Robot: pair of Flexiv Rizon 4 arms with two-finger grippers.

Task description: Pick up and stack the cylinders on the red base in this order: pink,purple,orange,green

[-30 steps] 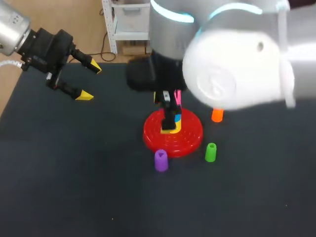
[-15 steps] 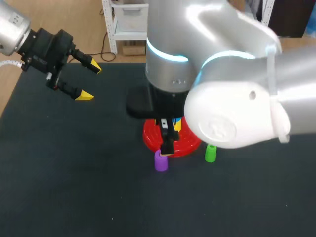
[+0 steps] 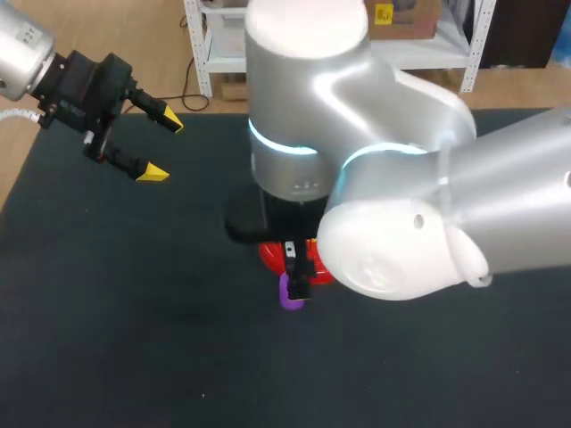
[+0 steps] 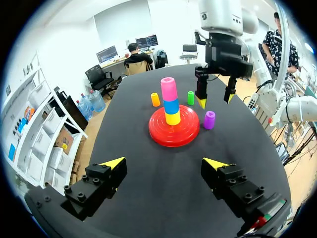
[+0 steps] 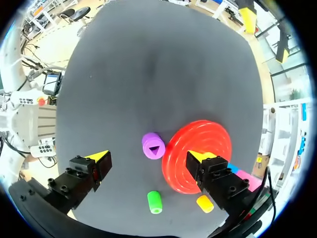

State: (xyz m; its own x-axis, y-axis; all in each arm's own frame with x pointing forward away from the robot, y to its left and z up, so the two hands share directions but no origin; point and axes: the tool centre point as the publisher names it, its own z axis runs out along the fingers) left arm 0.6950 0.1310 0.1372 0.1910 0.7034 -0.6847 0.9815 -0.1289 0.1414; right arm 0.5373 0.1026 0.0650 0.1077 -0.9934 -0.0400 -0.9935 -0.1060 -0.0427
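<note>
Two-claw rig here. My right gripper [image 5: 146, 157] is spread wide and holding nothing, hanging over the small purple plastic cylinder [image 5: 153, 146]. From my right wrist view that cylinder sits upright on the dark table mat [image 3: 134, 312], in the gap between my two yellow-tipped fingers [image 5: 99, 157] with space on both sides, so neither finger touches it. It stands just beside the rim of the round, ridged red plastic base [image 5: 208, 136] but not on it. In the left wrist view the right gripper [image 4: 215, 100] shows from the side, its tips above the purple cylinder [image 4: 209, 119] and not down around it. In the head view my big silver right arm covers most of the middle, so only a sliver of the red base [image 3: 272, 254] and a bit of the purple cylinder [image 3: 287, 299] peek out under the right gripper [image 3: 296, 276]. On the red base [image 4: 174, 134] there's a little tower: a yellow cylinder [image 4: 173, 118] at the bottom, a blue cylinder [image 4: 171, 106] on that, and the pink cylinder [image 4: 168, 89] on top. The orange cylinder [image 4: 155, 99] and the green cylinder [image 4: 190, 97] stand on the mat on the far side of the base from my left gripper [image 4: 164, 163], apart from each other. That left gripper [image 3: 163, 147] is also wide open and empty, off at my left of the table, well away from the base.
</note>
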